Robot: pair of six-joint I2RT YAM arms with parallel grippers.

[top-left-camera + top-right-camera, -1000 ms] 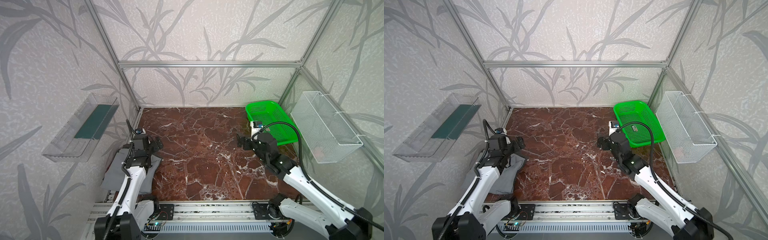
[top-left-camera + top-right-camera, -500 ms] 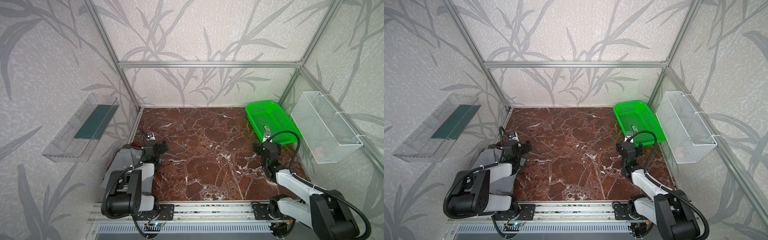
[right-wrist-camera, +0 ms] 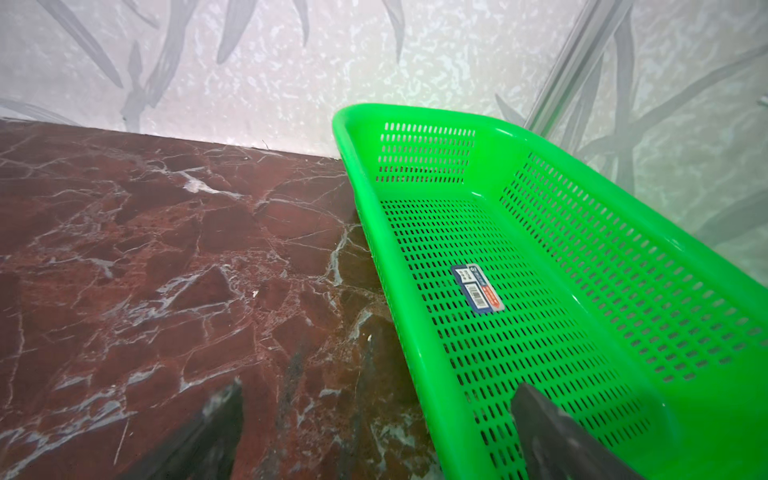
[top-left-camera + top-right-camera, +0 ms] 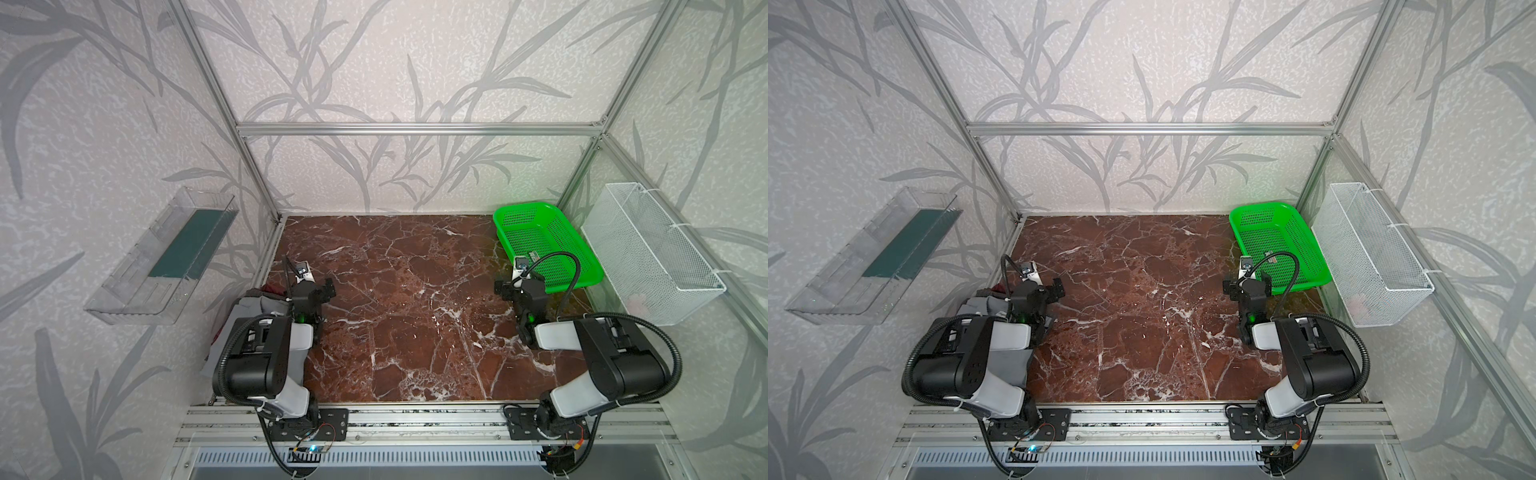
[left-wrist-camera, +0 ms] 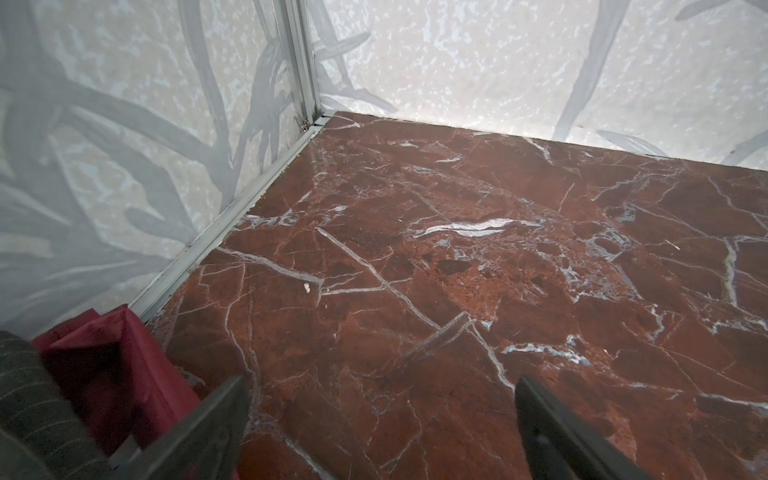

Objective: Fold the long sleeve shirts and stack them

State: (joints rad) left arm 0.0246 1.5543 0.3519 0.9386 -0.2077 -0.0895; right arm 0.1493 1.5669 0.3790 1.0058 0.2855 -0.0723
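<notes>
A clear plastic shelf [image 4: 166, 257] hangs on the left wall. Below it, at the left edge of the table [image 4: 415, 340], the shirts lie in a pile close to the wall. The folded left arm covers most of the pile. In both top views I can see part of the grey shirt [image 4: 253, 307] beside the arm. The left wrist view shows a corner of the dark pinstriped shirt [image 5: 29, 415], and it touches a red cloth [image 5: 116, 365]. I cannot tell how the shirts are folded or which one is on top.

The left gripper [image 5: 380, 382] is just beside the pile, above the bare table. Its jaws are wide apart and there is nothing between them.

The middle of the table has only the red marble pattern.

On the right side, the right gripper [image 3: 380, 388] is also spread wide and holds nothing. One finger is over the table, the other is over the near end of the green basket [image 3: 415, 365]. The basket stands in the far right corner and has only a small sticker [image 3: 478, 289] on its bottom. A white wire basket [image 4: 648, 257] hangs on the right wall.
</notes>
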